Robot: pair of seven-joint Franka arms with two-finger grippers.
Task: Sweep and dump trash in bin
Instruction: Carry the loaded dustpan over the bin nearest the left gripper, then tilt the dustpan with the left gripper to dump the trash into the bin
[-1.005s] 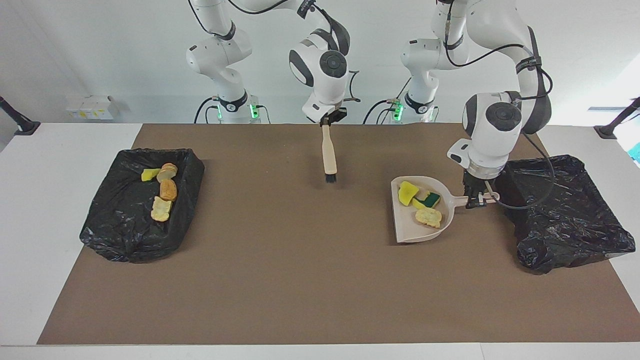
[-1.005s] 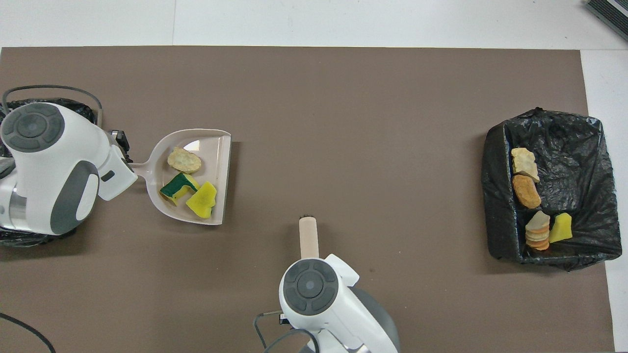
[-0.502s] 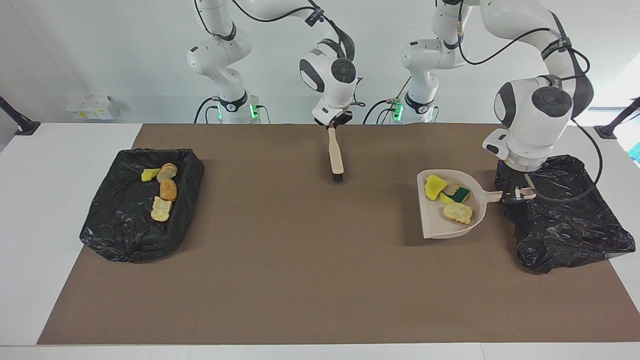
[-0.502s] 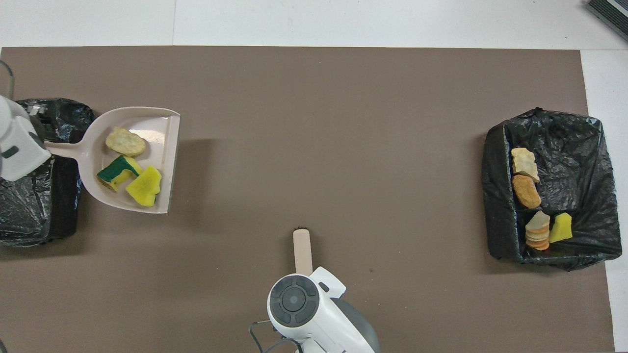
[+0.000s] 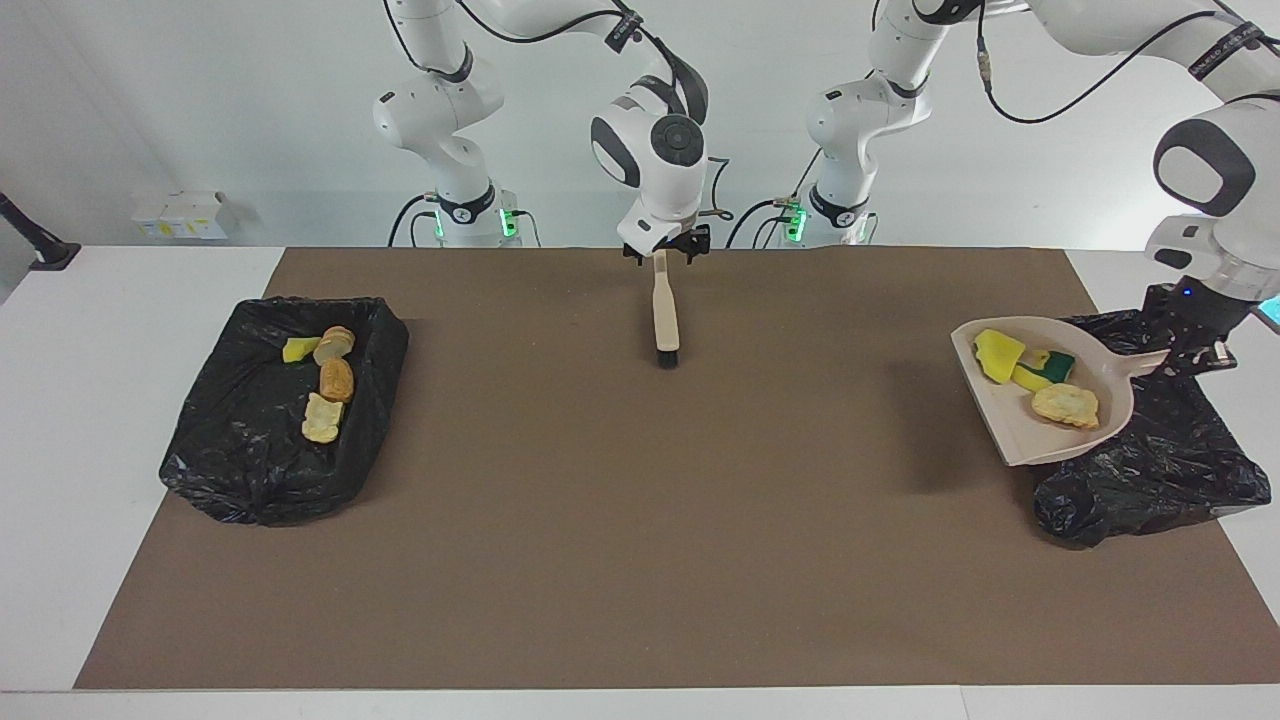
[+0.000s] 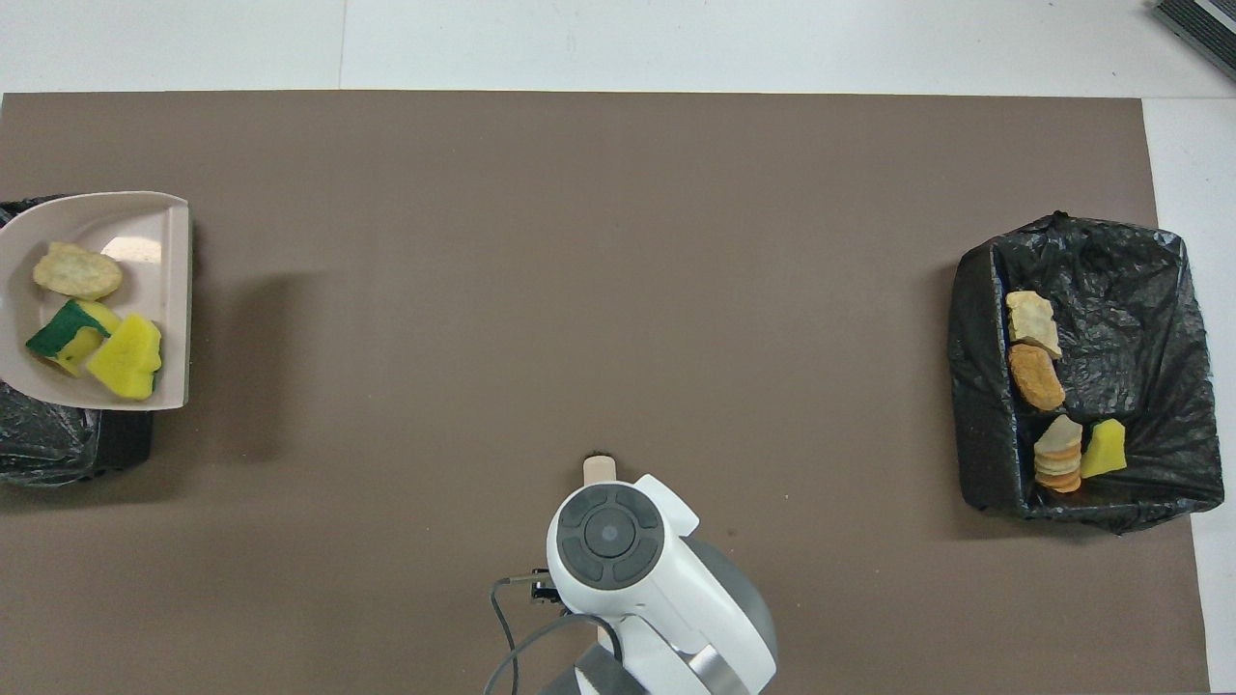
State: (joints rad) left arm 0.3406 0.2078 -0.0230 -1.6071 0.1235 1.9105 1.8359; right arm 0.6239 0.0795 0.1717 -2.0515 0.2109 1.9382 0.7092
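Observation:
A beige dustpan [image 5: 1010,425] [image 6: 182,299] hangs tilted over the edge of the black-bagged bin [image 5: 1150,470] [image 6: 48,449] at the left arm's end. My left gripper [image 5: 1195,350] is shut on its handle and is out of the overhead view. Three pieces of trash lie in the pan: a yellow sponge [image 5: 998,355] [image 6: 126,357], a green-topped sponge [image 5: 1055,365] [image 6: 58,333] and a bread piece [image 5: 1065,405] [image 6: 77,272]. My right gripper [image 5: 663,250] stands open around the handle end of the brush [image 5: 665,310] [image 6: 600,467], whose bristles rest on the mat.
A second black-bagged bin [image 5: 250,470] [image 6: 1110,280] sits at the right arm's end with several sponge and bread scraps [image 5: 325,385] [image 6: 1038,376] in it. A brown mat [image 5: 600,520] covers the table between the two bins.
The left gripper has lifted the loaded dustpan and carried it toward the left arm's end, over the bin there. The right gripper has opened and let go of the brush.

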